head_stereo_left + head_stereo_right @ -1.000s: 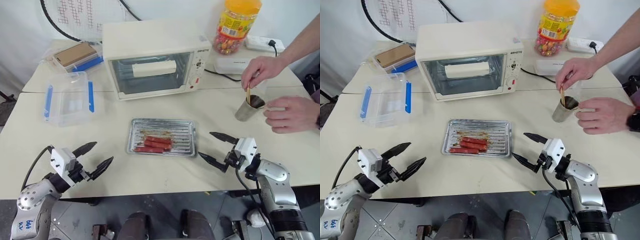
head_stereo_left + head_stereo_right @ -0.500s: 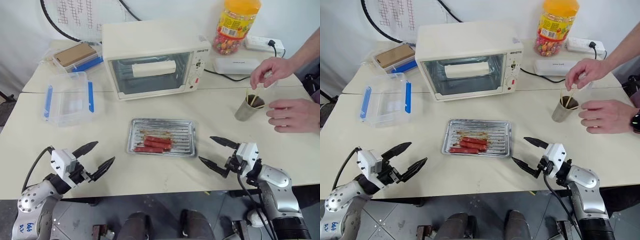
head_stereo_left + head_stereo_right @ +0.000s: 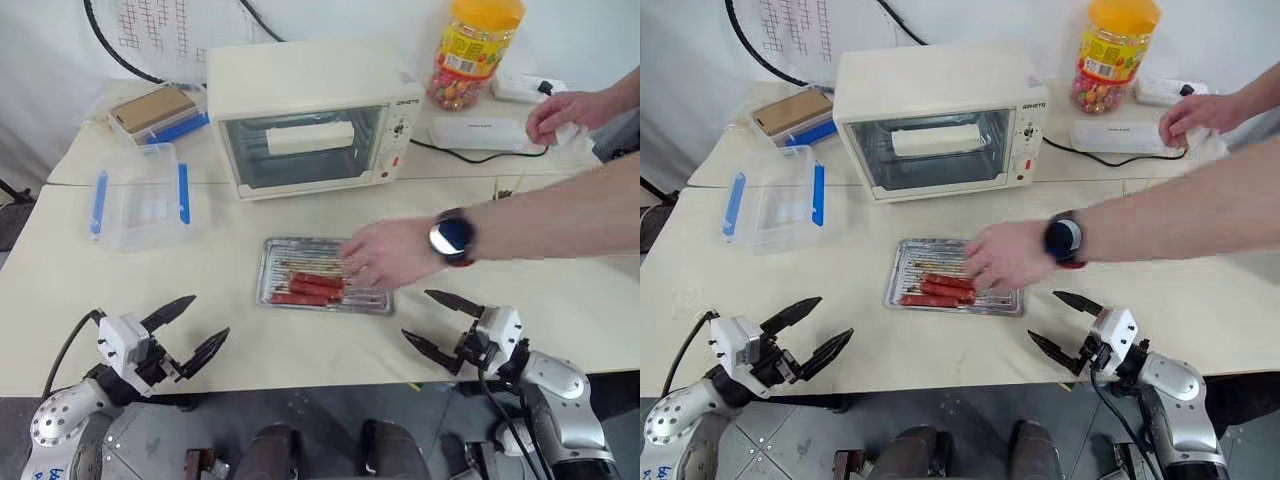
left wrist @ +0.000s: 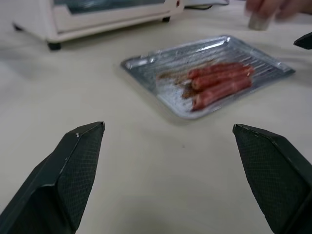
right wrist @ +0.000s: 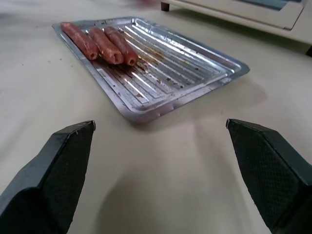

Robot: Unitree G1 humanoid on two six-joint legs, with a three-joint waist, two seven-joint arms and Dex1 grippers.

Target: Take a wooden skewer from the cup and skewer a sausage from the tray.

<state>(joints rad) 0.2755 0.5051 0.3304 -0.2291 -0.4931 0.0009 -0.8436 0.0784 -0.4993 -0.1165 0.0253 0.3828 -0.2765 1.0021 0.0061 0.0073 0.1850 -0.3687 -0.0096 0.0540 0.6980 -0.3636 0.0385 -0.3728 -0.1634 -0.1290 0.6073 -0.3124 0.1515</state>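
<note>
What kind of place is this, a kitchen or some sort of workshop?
Probably a makeshift test room, not a real kitchen. A small cream toaster oven and a shallow silvery metal tray of red sausages sit on plain pale tables, with a white power strip and loose black cables behind.

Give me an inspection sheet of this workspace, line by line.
Surface: pale table, two tops butted together.
Job's things: tray with three sausages; a person's hand over it. Cup blurred, under fingers.
Clutter: toaster oven, clear box with blue clips, candy jar.
Grippers: left claw and right claw open, holding nothing.
Cables: black lead behind the oven.
Surroundings: a second hand by the power strip.
</note>
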